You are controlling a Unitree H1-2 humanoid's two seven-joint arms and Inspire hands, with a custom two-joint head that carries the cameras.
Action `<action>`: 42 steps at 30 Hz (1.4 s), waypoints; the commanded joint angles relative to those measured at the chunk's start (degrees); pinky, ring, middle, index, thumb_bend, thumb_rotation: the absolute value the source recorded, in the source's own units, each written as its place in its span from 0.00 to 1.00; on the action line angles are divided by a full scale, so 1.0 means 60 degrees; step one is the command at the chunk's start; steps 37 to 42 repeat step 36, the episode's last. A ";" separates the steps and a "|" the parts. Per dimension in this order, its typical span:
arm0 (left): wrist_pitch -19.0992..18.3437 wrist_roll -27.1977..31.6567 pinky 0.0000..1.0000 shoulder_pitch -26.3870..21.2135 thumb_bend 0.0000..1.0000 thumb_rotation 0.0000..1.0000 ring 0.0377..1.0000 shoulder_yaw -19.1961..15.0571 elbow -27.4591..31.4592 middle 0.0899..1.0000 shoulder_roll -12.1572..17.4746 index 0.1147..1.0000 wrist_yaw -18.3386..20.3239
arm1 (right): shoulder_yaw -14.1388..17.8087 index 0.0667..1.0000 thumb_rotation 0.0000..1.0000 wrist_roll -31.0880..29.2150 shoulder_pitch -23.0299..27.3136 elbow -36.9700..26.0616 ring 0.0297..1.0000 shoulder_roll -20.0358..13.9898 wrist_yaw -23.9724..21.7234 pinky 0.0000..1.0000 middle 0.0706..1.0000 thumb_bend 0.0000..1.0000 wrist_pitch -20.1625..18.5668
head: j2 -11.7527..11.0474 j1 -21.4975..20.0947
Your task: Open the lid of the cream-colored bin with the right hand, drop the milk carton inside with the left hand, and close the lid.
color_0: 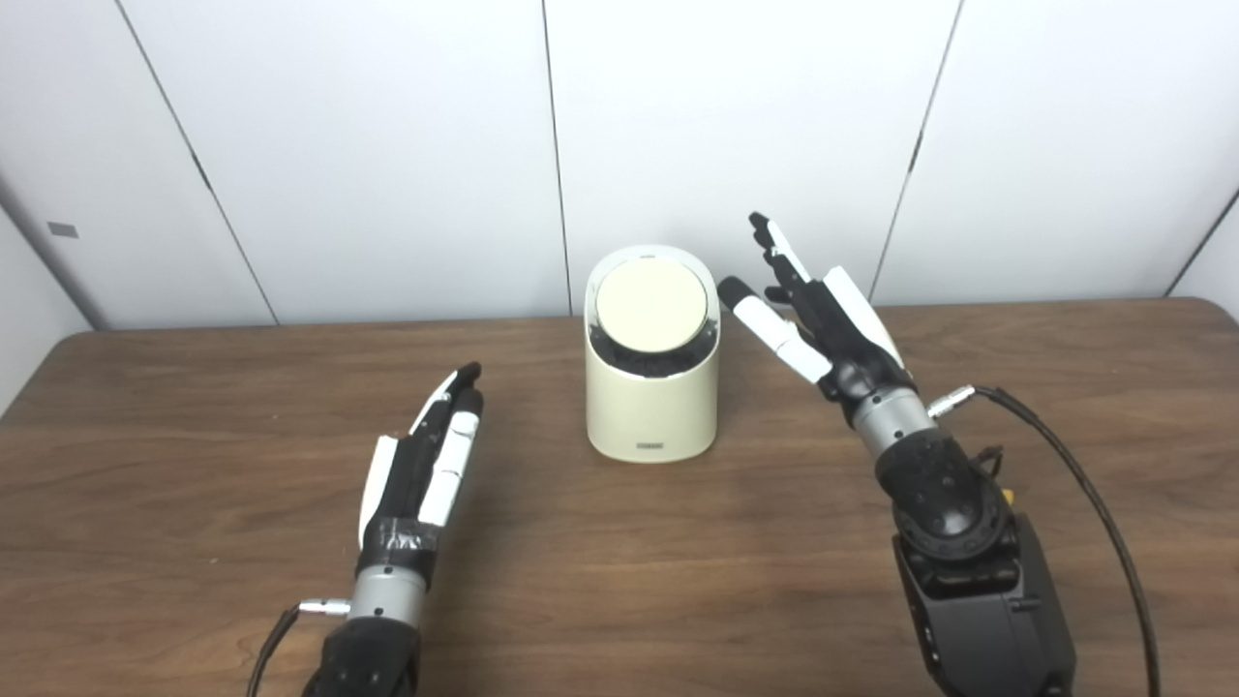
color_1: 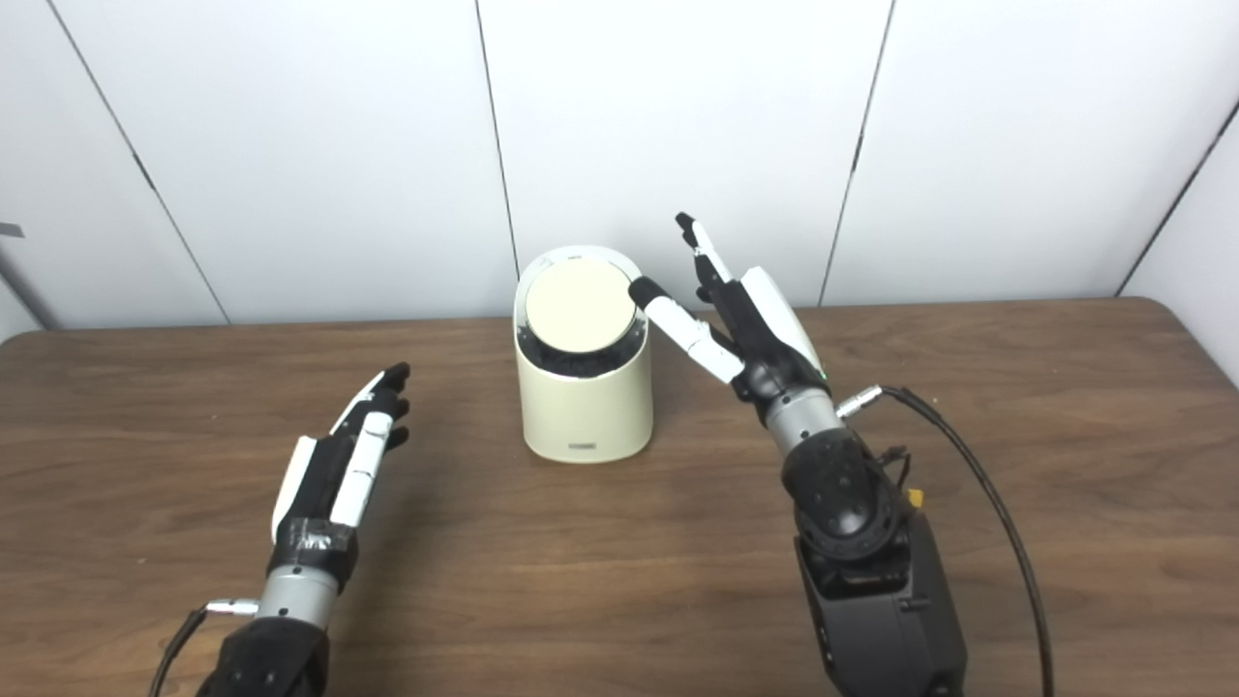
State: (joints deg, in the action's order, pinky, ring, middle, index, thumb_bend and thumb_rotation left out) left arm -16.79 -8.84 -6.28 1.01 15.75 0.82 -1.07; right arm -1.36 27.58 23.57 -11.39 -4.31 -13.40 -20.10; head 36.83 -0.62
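Our right hand (color_0: 823,324) is raised just right of the bin (color_0: 651,387), spread and holding nothing, with one fingertip near the far right of the lid (color_0: 650,308); whether it touches the rim we cannot tell. Our left hand (color_0: 421,465) rests low over the table (color_0: 194,436), near and left of the bin, fingers straight and together, gripping nothing.

The bin stands upright at the middle of the table toward the far edge, its round lid lying flat in the slanted top, so it looks closed. No carton shows in either view, on the table or in a hand. We judge either that the work has not begun or that the carton is already inside; the views do not settle which.

A small dark label (color_0: 650,446) sits low on the bin's front, too small to read.
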 commanded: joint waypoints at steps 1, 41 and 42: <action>0.0309 0.0132 0.90 -0.0151 0.58 0.99 0.94 -0.0118 0.0306 0.96 0.0107 0.96 0.0013 | 0.0253 1.00 1.00 -0.0590 -0.0057 -0.0130 0.99 0.0051 0.0392 0.91 1.00 0.53 0.0314 | 0.0007 -0.0019; 0.3136 0.1346 0.90 0.2565 0.59 0.91 0.91 -0.1106 -0.0521 0.93 0.0159 0.95 -0.0252 | 0.0768 1.00 1.00 -0.3740 -0.4070 -0.1015 0.98 0.0258 0.1820 0.99 0.97 0.61 0.1626 | 0.0181 -0.0215; 0.3136 0.1346 0.90 0.2565 0.59 0.91 0.91 -0.1106 -0.0521 0.93 0.0159 0.95 -0.0252 | 0.0768 1.00 1.00 -0.3740 -0.4070 -0.1015 0.98 0.0258 0.1820 0.99 0.97 0.61 0.1626 | 0.0181 -0.0215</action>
